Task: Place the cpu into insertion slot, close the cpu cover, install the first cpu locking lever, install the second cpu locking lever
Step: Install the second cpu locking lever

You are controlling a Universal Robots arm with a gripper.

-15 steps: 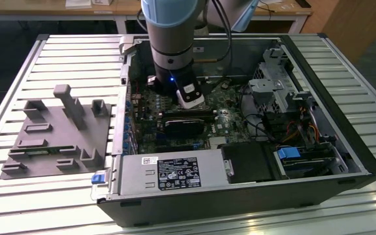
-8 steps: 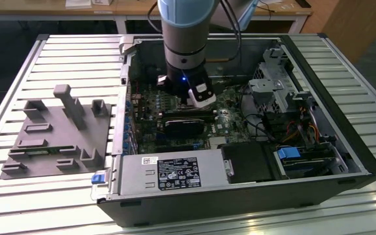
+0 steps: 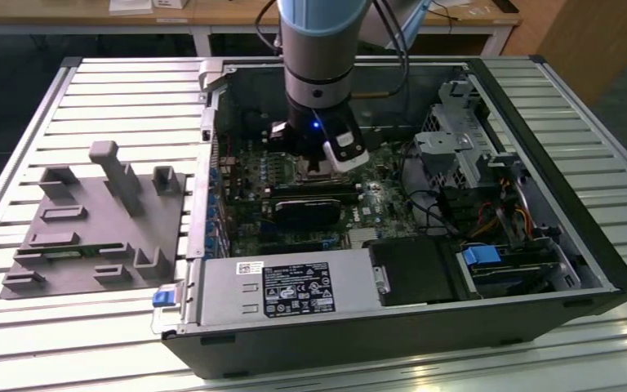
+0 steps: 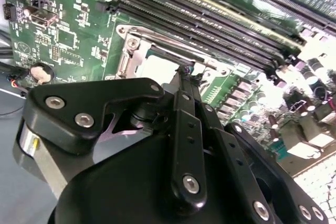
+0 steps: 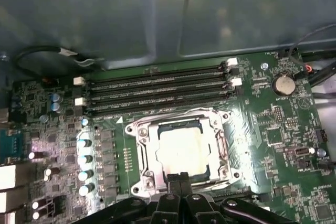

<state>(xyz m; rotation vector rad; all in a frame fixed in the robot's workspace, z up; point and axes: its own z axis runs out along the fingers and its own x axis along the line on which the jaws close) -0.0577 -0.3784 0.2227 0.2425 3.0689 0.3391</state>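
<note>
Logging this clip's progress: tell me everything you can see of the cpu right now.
The cpu is a flat square chip with a pale, dull silvery top, lying level in the insertion slot on the green motherboard, beside the long black memory slots. The cpu cover frames it, its window leaving the top bare. The gripper, fingers together, sits at the chip's near edge; actual contact cannot be told.

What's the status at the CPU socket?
Gripper low over the socket edge, jaws together, nothing held. Cpu seated in insertion slot, cpu cover down around it. Memory slots alongside, nothing blocking.
</note>
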